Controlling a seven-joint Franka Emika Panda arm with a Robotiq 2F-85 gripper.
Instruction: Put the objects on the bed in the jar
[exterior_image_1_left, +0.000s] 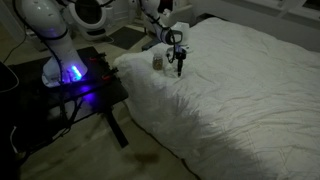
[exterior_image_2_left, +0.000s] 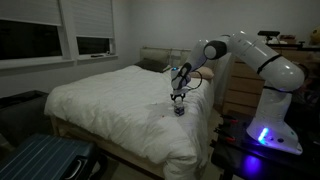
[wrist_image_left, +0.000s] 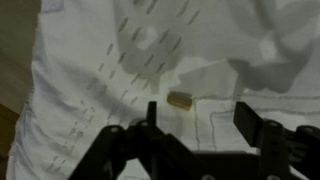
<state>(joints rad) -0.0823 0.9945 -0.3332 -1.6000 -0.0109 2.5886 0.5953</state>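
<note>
Olive-brown bit (wrist_image_left: 179, 99): a single small, stubby piece lying on the white quilted cover of the bed (wrist_image_left: 80, 90), as your wrist view shows it. It rests just beyond the fingertips of your gripper (wrist_image_left: 197, 118), nearer one finger (wrist_image_left: 150, 125) than its opposite, and touches neither. The two fingers stand spread wide with only bare cover between them, and they pinch nothing. Rows of stitching and soft folds cross the cover around the bit.

In both exterior views the bit is too small for you to find. There you see the gripper (exterior_image_1_left: 178, 70) pointing down over the bed (exterior_image_1_left: 240, 95), near the corner closest to the robot's stand, with its tips close to the cover. The jar (exterior_image_1_left: 157, 61) stands upright on the cover just beside the gripper, apart from it and toward the edge of the bed.

In an exterior view the arm (exterior_image_2_left: 250, 55) reaches over from its stand, where a blue light (exterior_image_2_left: 262, 134) glows. The gripper (exterior_image_2_left: 178, 98) hangs low above the rumpled bed (exterior_image_2_left: 110, 100). In that view you can tell the jar apart from the dark gripper. The room is dim, and two windows (exterior_image_2_left: 45, 40) show dark behind the bed.
</note>
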